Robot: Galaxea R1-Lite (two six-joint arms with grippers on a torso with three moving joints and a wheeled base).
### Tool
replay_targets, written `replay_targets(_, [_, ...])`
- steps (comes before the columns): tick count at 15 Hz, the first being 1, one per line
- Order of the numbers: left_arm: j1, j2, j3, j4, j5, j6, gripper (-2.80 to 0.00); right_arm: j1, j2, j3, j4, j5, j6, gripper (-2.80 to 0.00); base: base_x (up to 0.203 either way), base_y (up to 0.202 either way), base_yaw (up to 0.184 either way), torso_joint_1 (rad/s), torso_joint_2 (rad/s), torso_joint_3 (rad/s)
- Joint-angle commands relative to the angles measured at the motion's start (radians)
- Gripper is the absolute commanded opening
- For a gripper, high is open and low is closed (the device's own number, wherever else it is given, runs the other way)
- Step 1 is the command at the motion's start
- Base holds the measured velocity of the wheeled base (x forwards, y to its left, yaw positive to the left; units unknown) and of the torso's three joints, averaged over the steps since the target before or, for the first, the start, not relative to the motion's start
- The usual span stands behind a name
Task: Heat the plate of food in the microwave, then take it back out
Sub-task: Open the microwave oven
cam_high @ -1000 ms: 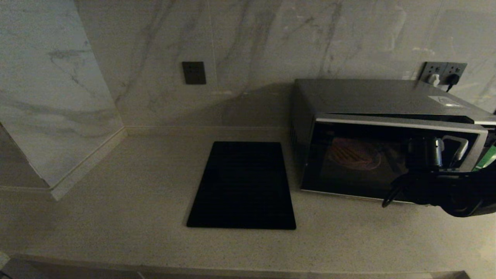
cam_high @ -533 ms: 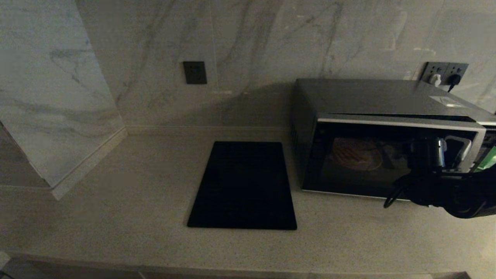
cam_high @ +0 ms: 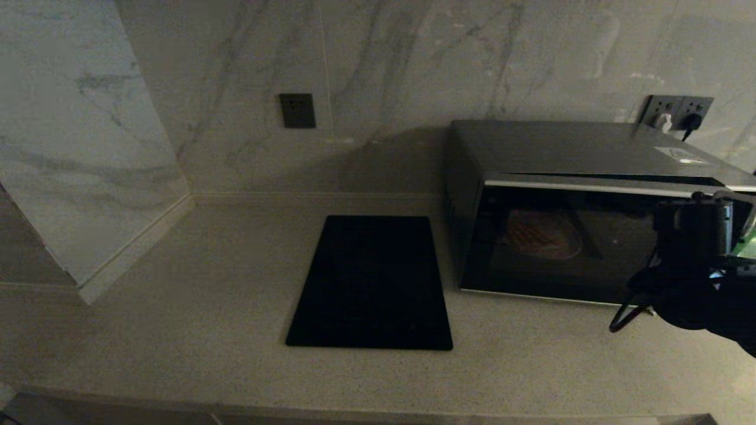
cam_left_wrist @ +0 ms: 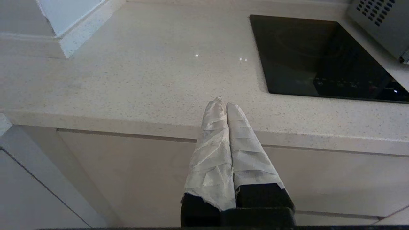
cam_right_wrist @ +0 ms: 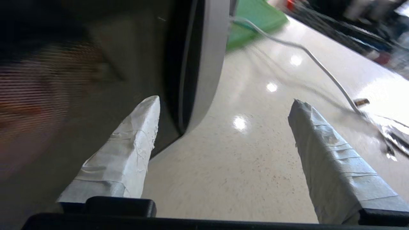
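One microwave (cam_high: 585, 206) stood at the right of the counter (cam_high: 177, 307), a dark grey box with a black glass door and a silver strip along the door's top edge. Inside it, seen through the glass, sat one plate of food (cam_high: 541, 234): a small round pinkish plate with thin orange-tan sticks lying across it, dim behind the door. The door appeared closed or nearly so.

One flat black cooktop (cam_high: 371, 282) lay set into the counter just left of the microwave. On the marble wall were one dark switch plate (cam_high: 297, 110) and one double socket (cam_high: 676, 111) with two plugs in it.

The right gripper (cam_right_wrist: 223, 105) was in front of the door's right edge, near the curved silver trim; its two taped fingers (cam_right_wrist: 127, 159) were spread wide apart and held nothing. The left gripper (cam_left_wrist: 223, 103) hung low by the counter's front edge, well away from the microwave, its two taped fingers pressed together with nothing between them.
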Motion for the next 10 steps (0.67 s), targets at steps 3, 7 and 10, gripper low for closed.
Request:
replay_targets(3, [0.0, 0.0, 0.0, 0.0, 0.0, -0.001, -2.8, 0.019, -0.254, 0.077, -0.002, 0.042, -0.077, 0.0, 0.0, 0.0, 0.0, 0.0, 0.0, 0.0])
replay_targets(7, [0.0, 0.001, 0.0, 0.0, 0.0, -0.001, -2.8, 0.017, -0.386, 0.086, 0.008, 0.164, -0.147, 0.0, 0.0, 0.0, 0.0, 0.0, 0.0, 0.0])
replay_targets(10, [0.0, 0.0, 0.0, 0.0, 0.0, -0.001, -2.8, -0.002, -0.451, -0.006, 0.17, 0.261, -0.165, 0.0, 0.0, 0.0, 0.0, 0.0, 0.0, 0.0])
